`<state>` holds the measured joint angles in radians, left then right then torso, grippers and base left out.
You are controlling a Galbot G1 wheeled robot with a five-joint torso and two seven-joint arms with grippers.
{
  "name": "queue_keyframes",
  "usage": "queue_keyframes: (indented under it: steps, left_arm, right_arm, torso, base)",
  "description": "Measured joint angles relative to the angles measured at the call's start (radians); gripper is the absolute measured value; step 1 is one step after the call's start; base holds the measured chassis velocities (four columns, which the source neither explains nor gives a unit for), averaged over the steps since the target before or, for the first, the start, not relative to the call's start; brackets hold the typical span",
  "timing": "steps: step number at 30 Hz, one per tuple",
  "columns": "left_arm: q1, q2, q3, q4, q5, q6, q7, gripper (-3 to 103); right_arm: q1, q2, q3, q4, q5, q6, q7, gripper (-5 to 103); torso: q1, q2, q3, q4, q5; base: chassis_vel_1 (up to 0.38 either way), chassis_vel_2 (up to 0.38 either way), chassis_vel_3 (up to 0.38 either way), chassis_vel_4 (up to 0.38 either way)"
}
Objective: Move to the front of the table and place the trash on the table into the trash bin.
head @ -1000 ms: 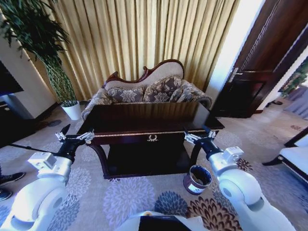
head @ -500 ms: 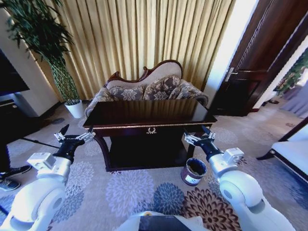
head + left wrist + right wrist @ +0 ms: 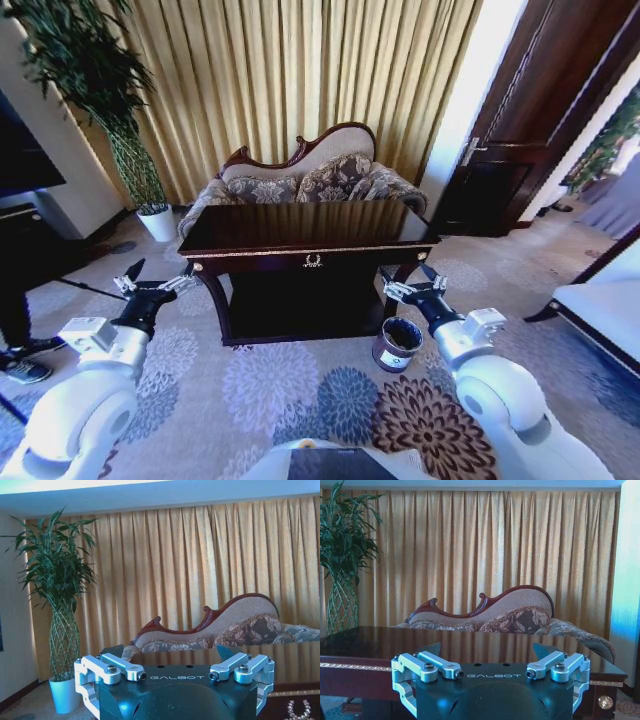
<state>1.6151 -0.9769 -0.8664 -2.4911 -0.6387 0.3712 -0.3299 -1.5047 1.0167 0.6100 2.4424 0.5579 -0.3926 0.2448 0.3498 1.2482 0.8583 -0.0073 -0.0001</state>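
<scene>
Gold curtains (image 3: 300, 80) hang behind a patterned sofa (image 3: 305, 180), with a tall plant (image 3: 95, 90) at the left. The glossy dark table (image 3: 310, 228) stands on floral carpet (image 3: 270, 385). The trash bin (image 3: 398, 343) sits on the carpet beside the table's front right leg, just beside the right gripper (image 3: 412, 287), which is spread wide and empty. The left gripper (image 3: 152, 285) hovers off the table's front left corner, also spread and empty.

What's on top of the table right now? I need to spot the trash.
The table top looks bare and glossy from the head view, reflecting the curtains; no trash is visible on it. The sofa stands behind it. Small items could be lost in the glare.
</scene>
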Motion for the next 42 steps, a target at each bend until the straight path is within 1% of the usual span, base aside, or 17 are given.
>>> queue_keyframes:
  steps: [6, 10, 19, 35, 42]
  left_arm:
    - [-0.004, 0.001, 0.002, 0.007, 0.001, -0.001, 0.002, 100]
    - [-0.005, 0.001, 0.003, 0.012, 0.001, -0.002, 0.003, 100]
    - [-0.006, 0.002, 0.003, 0.013, 0.002, -0.003, 0.005, 100]
    - [-0.007, 0.003, 0.008, 0.017, 0.002, -0.004, 0.005, 100]
    - [-0.009, 0.005, 0.020, 0.023, 0.005, -0.023, 0.006, 100]
  right_arm:
    - [0.004, -0.002, -0.002, -0.004, 0.001, 0.000, 0.000, 100]
    - [0.000, -0.002, -0.002, -0.004, 0.001, 0.000, 0.000, 100]
    - [-0.002, 0.000, -0.001, -0.004, 0.001, -0.001, 0.000, 100]
    - [-0.002, 0.004, -0.001, -0.009, 0.001, -0.001, -0.001, 100]
    - [0.000, 0.005, 0.000, -0.011, 0.001, -0.001, -0.001, 100]
  torso:
    - [0.000, 0.000, 0.000, -0.0003, 0.0002]
    - [0.000, 0.000, 0.000, 0.0000, -0.0003]
    - [0.000, 0.000, 0.000, -0.0003, 0.0002]
    - [0.000, 0.000, 0.000, 0.0000, -0.0003]
    - [0.000, 0.000, 0.000, -0.0002, 0.0001]
  base:
    - [0.158, -0.170, -0.170, 0.145]
    - [0.184, -0.158, -0.176, 0.150]
    - [0.153, -0.152, -0.167, 0.150]
    - [0.189, -0.183, -0.191, 0.185]
    - [0.176, -0.187, -0.166, 0.178]
